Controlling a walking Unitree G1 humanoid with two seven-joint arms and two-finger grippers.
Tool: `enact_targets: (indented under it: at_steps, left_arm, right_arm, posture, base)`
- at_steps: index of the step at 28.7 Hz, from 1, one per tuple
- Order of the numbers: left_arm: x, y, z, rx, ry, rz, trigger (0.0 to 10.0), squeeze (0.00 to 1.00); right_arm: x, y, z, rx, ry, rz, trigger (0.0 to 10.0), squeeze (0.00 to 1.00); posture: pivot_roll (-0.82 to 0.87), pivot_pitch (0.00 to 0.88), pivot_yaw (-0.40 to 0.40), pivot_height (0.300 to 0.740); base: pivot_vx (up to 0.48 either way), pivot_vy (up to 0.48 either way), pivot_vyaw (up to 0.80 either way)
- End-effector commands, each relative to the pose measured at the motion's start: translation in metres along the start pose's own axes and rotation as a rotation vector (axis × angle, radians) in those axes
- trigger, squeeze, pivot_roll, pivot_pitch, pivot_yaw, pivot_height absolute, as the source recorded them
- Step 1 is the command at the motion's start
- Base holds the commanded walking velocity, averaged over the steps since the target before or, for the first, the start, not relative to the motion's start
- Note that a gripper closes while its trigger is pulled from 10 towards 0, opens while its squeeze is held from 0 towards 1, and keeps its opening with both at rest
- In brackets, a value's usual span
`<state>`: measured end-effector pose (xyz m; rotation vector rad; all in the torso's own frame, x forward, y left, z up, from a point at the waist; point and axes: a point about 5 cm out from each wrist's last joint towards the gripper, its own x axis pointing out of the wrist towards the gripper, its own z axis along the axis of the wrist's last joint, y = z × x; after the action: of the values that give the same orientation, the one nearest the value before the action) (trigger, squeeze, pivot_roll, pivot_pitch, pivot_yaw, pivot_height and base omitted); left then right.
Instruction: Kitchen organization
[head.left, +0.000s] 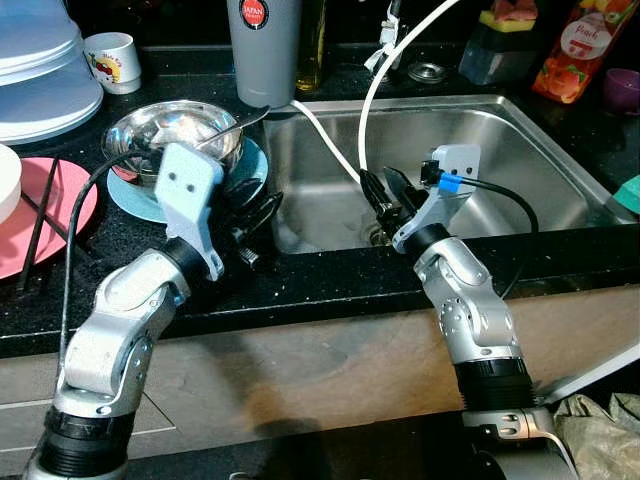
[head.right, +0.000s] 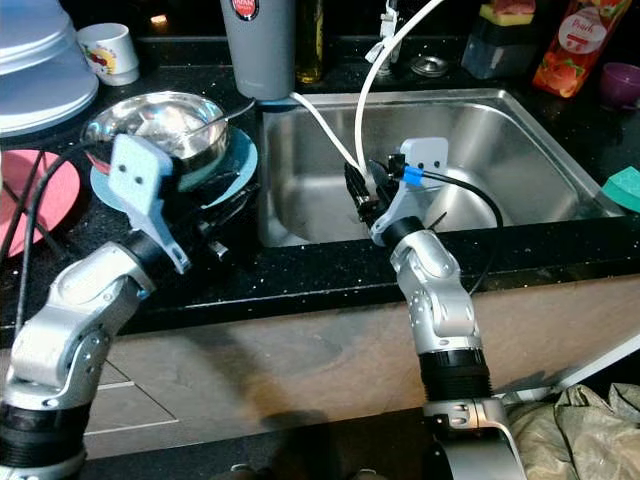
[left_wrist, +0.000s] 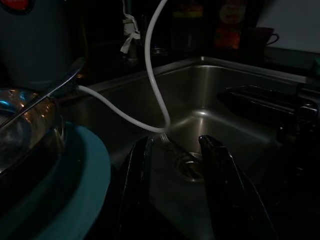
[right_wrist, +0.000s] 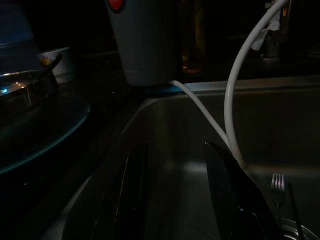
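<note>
A steel bowl (head.left: 175, 130) with a utensil handle (head.left: 240, 123) leaning in it sits on a teal plate (head.left: 252, 172) left of the sink (head.left: 520, 170). A fork (right_wrist: 278, 187) lies on the sink floor near the drain (left_wrist: 190, 170). My left gripper (head.left: 262, 215) hovers over the counter beside the teal plate, open and empty, pointing toward the sink. Over the sink's front edge my right gripper (head.left: 381, 182) is also open, holding nothing, close to the white hose (head.left: 372, 95).
A grey tumbler (head.left: 263, 45) stands behind the sink's left corner. A pink plate (head.left: 70, 205) with chopsticks, stacked white dishes (head.left: 40, 75) and a mug (head.left: 112, 60) are at left. A sponge holder (head.left: 500, 45), juice carton (head.left: 580, 45) and purple cup (head.left: 622, 88) line the back right.
</note>
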<state>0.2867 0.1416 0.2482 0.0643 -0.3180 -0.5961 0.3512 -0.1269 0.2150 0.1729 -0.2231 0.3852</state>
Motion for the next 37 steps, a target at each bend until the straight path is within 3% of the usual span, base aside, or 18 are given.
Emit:
enact_targets:
  at_steps: [1, 8, 12, 15, 16, 17, 20, 24, 25, 26, 27, 32, 37]
  left_arm:
    - [0.001, 0.001, 0.001, 0.028, 0.009, 0.006, 10.0, 0.00]
    - [0.001, 0.002, 0.006, 0.045, -0.027, 0.015, 10.0, 0.00]
    - [0.002, 0.005, 0.011, 0.111, -0.023, 0.017, 10.0, 0.00]
    - [0.003, 0.001, 0.018, 0.083, -0.046, -0.043, 10.0, 0.00]
    - [0.003, -0.008, 0.028, 0.055, -0.070, -0.155, 10.0, 0.00]
    - [0.002, -0.011, 0.031, 0.054, -0.077, -0.188, 10.0, 0.00]
    - [0.004, -0.007, 0.039, 0.111, -0.086, -0.169, 10.0, 0.00]
    - [0.011, 0.006, 0.049, 0.220, -0.127, -0.053, 10.0, 0.00]
    - [0.012, 0.007, 0.051, 0.237, -0.140, -0.029, 10.0, 0.21]
    - [0.013, 0.009, 0.053, 0.237, -0.160, -0.005, 10.0, 0.93]
    - [0.014, 0.011, 0.055, 0.246, -0.174, 0.016, 10.0, 1.00]
    - [0.013, 0.035, 0.040, 0.406, -0.031, 0.143, 10.0, 1.00]
    - [0.017, 0.048, 0.034, 0.415, -0.003, 0.192, 10.0, 1.00]
  right_arm:
    - [-0.002, 0.000, -0.002, 0.007, 0.010, -0.003, 10.0, 0.00]
    - [-0.002, 0.000, -0.002, 0.009, 0.010, 0.000, 10.0, 0.00]
    - [-0.002, 0.001, -0.001, 0.008, 0.009, 0.004, 10.0, 0.00]
    - [-0.002, 0.001, 0.000, 0.009, 0.007, 0.005, 10.0, 0.00]
    - [-0.001, 0.001, 0.002, 0.011, 0.004, 0.008, 10.0, 0.00]
    - [0.000, 0.001, 0.002, 0.011, 0.003, 0.009, 10.0, 0.00]
    - [0.001, 0.002, 0.002, 0.011, 0.001, 0.012, 10.0, 0.00]
    - [0.001, 0.003, 0.003, 0.014, 0.000, 0.017, 10.0, 0.00]
    - [0.001, 0.003, 0.002, 0.014, 0.000, 0.017, 10.0, 0.00]
    - [0.001, 0.003, 0.002, 0.015, -0.001, 0.017, 10.0, 0.00]
    - [0.001, 0.004, 0.002, 0.016, -0.001, 0.017, 10.0, 0.00]
    - [0.002, 0.007, 0.003, 0.026, -0.008, 0.019, 10.0, 0.00]
    - [0.006, 0.011, 0.004, 0.039, -0.018, 0.031, 10.0, 0.00]
  posture:
    - [0.05, 0.107, -0.050, 0.740]
    - [0.05, 0.108, -0.049, 0.740]
    - [0.05, 0.110, -0.051, 0.740]
    - [0.05, 0.110, -0.052, 0.740]
    - [0.05, 0.108, -0.054, 0.740]
    - [0.05, 0.108, -0.054, 0.740]
    - [0.05, 0.108, -0.054, 0.740]
    - [0.05, 0.105, -0.056, 0.740]
    - [0.05, 0.103, -0.055, 0.740]
    - [0.05, 0.101, -0.053, 0.740]
    - [0.05, 0.100, -0.053, 0.740]
    - [0.05, 0.095, -0.053, 0.740]
    - [0.05, 0.094, -0.051, 0.740]
  base:
    - [0.000, 0.000, 0.00]
    - [0.000, 0.000, 0.00]
    - [0.000, 0.000, 0.00]
    - [0.000, 0.000, 0.00]
    - [0.000, 0.000, 0.00]
    - [0.000, 0.000, 0.00]
    - [0.000, 0.000, 0.00]
    - [0.000, 0.000, 0.00]
    - [0.000, 0.000, 0.00]
    - [0.000, 0.000, 0.00]
    - [0.000, 0.000, 0.00]
    - [0.000, 0.000, 0.00]
    - [0.000, 0.000, 0.00]
